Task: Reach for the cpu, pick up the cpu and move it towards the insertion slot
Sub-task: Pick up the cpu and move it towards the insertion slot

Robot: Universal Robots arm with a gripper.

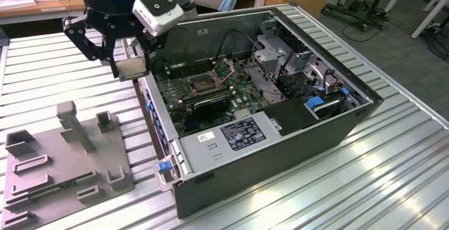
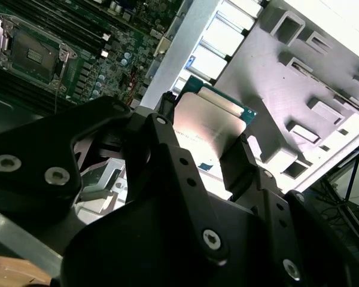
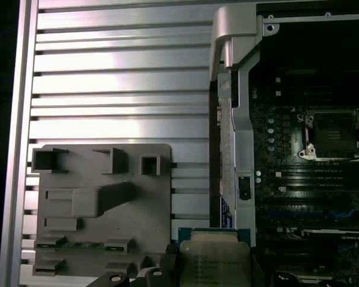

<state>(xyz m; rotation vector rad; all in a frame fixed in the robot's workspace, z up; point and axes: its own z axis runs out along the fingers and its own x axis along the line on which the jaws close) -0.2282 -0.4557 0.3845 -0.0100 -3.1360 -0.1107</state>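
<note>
My gripper [image 1: 130, 71] is shut on the cpu [image 1: 131, 67], a small silvery chip with a green rim, held clear of the table. It hangs just outside the open computer case [image 1: 295, 135], by the wall on the exterior view's left. In both wrist views the cpu [image 2: 206, 119] [image 3: 212, 257] sits between the black fingers [image 2: 161, 128]. The insertion slot [image 1: 199, 87] is a dark square socket with a shiny frame on the green board inside the case, apart from the chip. The slot [image 2: 33, 57] [image 3: 335, 134] lies open with nothing in it.
A grey tray [image 1: 67, 161] [image 3: 102, 203] with raised holders lies on the slatted metal table [image 1: 393, 177], at the exterior view's left of the case. A thin green memory stick [image 1: 60, 187] rests in it. Long black memory slots [image 3: 311, 176] run beside the socket.
</note>
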